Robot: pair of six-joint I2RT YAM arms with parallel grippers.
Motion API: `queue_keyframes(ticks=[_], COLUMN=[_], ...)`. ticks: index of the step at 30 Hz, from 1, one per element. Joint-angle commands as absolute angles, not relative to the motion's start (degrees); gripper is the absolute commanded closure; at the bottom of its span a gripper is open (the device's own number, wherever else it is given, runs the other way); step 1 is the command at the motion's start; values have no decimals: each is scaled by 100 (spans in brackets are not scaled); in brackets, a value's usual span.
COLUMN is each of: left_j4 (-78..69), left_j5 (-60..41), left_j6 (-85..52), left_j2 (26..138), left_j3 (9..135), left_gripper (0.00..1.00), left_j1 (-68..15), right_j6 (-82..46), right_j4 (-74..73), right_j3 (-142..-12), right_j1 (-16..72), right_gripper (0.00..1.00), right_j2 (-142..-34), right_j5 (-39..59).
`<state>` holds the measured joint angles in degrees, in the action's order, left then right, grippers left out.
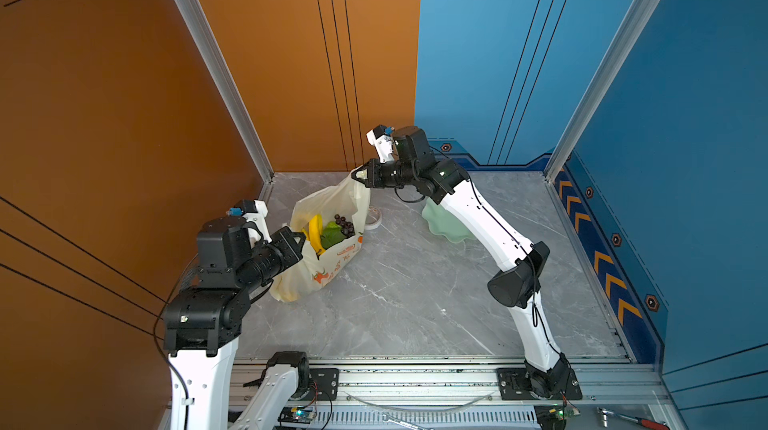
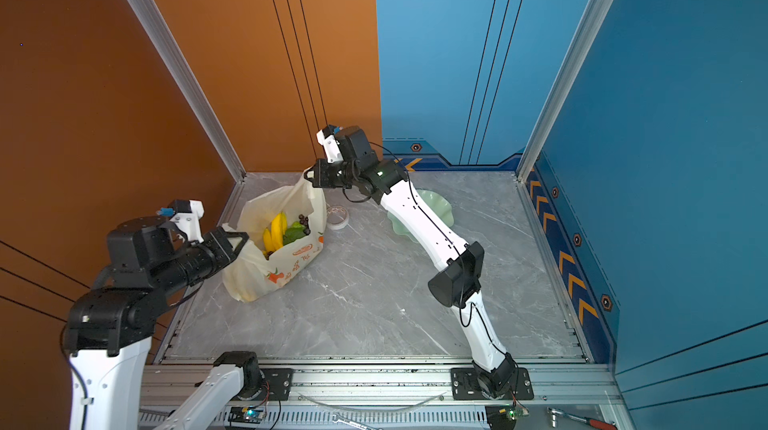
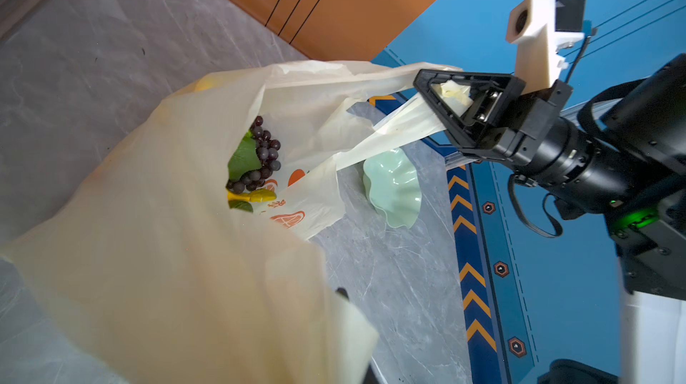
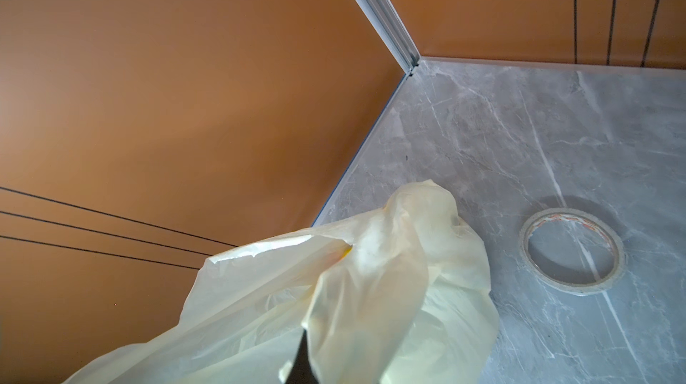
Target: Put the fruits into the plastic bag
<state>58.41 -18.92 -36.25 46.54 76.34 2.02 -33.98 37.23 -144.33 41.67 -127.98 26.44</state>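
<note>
The bag (image 1: 328, 265) stood near the table's (image 1: 415, 290) far-left corner, held open by the left gripper (image 1: 304, 237) and right gripper (image 1: 357, 175), each clamped on a handle, with bananas (image 1: 316, 232) and grapes (image 1: 344, 224) inside and the dish (image 3: 393, 189) empty, so the packing looked about done.

Light: bright, even and diffuse, coming from overhead. In both top views, shadows on the marble tabletop (image 1: 415, 282) around the plastic bag (image 1: 324, 265) are faint and soft-edged. In the right wrist view a soft dark patch lies along the rim of the tape roll (image 4: 571, 252) beside the bag. The orange wall (image 4: 148, 103) behind the bag shows a pale sheen, and one bag fold carries a small glare strip. Left wrist view: the nearest bag film is blurred, while the grapes (image 3: 263, 152) inside are sharp. Top views: the aluminium posts (image 1: 208, 53) lean outward toward the edges.
</note>
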Motion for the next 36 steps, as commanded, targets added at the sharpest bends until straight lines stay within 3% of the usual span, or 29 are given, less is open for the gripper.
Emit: queue_keyframes(ticks=[1,22,36], left_j4=[5294,4546,2782], left_j5=[-2603,-3208,-3177], left_j6=[-3771,-4481,-5370], left_j2=[4484,4266,5274], left_j3=[7132,5941,5852], left_gripper=[100,100,100], left_j1=[460,781,417], right_j6=[-3454,-3669,-3749], right_j4=[3540,3125,2892], right_j3=[-14195,-13711,-13482], right_j1=[4064,3021,4326], right_gripper=[100,100,100], right_j2=[-12927,-12977,-13145], right_j5=[2861,3037,4180])
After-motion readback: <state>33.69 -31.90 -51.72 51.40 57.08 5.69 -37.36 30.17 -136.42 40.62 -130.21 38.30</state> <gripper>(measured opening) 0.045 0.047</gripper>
